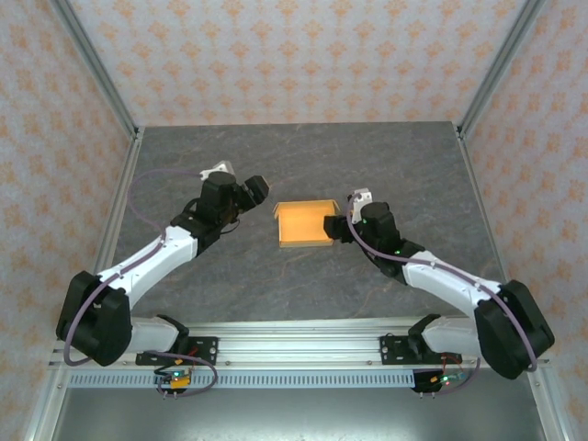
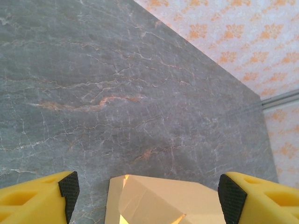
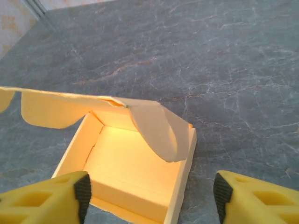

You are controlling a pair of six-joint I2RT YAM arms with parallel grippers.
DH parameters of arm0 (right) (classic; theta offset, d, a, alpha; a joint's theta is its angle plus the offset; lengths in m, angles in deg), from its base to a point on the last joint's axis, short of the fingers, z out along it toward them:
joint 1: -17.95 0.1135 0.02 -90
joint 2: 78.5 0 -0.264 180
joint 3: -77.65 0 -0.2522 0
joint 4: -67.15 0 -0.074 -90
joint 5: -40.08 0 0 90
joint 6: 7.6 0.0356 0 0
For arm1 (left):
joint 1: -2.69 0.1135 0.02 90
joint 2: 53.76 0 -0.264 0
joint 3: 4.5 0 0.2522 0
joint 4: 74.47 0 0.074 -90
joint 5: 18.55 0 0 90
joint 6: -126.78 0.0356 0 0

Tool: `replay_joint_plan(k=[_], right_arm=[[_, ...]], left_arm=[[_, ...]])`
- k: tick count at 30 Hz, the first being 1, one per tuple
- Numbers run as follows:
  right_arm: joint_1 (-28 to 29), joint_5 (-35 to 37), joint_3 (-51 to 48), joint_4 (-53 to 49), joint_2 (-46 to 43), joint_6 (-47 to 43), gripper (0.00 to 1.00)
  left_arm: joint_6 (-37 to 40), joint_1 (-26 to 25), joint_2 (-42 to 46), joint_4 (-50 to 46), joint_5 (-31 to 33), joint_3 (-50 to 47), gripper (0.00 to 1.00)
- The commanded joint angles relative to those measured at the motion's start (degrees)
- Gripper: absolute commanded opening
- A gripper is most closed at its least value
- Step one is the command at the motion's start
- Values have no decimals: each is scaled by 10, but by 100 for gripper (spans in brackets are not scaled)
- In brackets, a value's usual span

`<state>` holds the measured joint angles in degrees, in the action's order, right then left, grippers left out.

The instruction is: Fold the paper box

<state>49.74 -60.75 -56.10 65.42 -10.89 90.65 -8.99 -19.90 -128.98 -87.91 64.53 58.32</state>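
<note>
Right claw (image 3: 152,191), spread, sits just beside the tan-orange thin-cardboard paper box (image 1: 303,223) on the grey marbled worktop (image 1: 303,156); left claw (image 2: 148,191), also spread, near its other side. We judge the tray formed; next, close the raised lid flap (image 3: 56,112).

The left wrist view's bottom edge cuts off the paper box (image 2: 159,199). In the right wrist view, its raised flap (image 3: 56,109) runs past the left edge.

walls (image 1: 294,55): pale wallpaper, little orange floral prints
table (image 1: 303,165): dark grey marble look, thin pale veins
posts (image 1: 96,64): silver metal, running up at the back corners
light: soft, even
</note>
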Motion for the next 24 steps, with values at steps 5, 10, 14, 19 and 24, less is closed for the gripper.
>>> replay_joint_plan(k=[5, 10, 14, 19, 24], right_arm=[[-139, -143, 90, -93, 5, 221, 91], [-187, -222, 204, -189, 117, 399, 89], [-187, -291, 263, -173, 199, 498, 86], [-182, -297, 296, -216, 241, 514, 83], [-162, -312, 292, -217, 258, 535, 77]], left_arm=[[-69, 12, -24, -130, -122, 74, 90], [-201, 13, -63, -125, -143, 115, 91], [-239, 11, -96, -108, -138, 138, 86], [-260, -1, -121, -102, -151, 130, 79], [-269, -26, -132, -69, -169, 115, 71]])
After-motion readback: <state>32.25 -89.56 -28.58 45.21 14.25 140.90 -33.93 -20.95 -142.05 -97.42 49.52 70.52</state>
